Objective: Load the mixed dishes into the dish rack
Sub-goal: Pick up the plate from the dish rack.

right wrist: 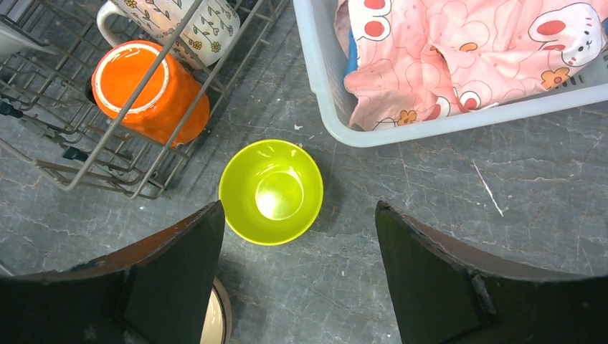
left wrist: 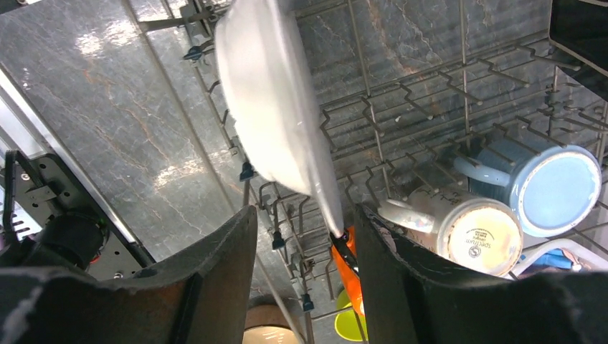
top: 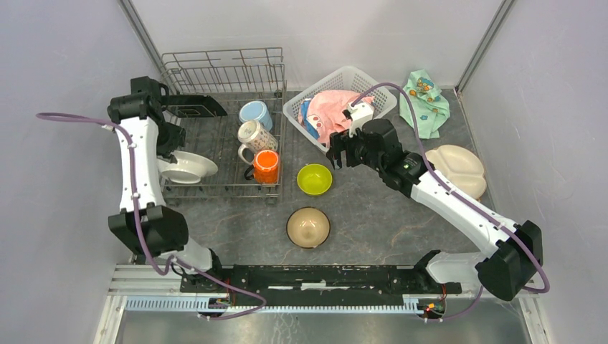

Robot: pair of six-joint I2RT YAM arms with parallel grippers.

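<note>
Left tool [left wrist: 305, 213], left wrist view: jaws parted, astride the lower rim of the white plate [left wrist: 272, 107], which stands tilted among the tines of the dish rack [left wrist: 430, 86]. A shallow bite on the glazed rim could let the plate swing or slip against the wires.

Right wrist view: right tool [right wrist: 299, 209] spread wide, holding nothing, above the lime-green bowl [right wrist: 271, 192] on the tabletop [right wrist: 444, 236] — pinching its curved wall may squirt it toward the rack.

Top view: tan bowl [top: 308, 227] and cream divided plate [top: 457, 170] lie outside the rack.
</note>
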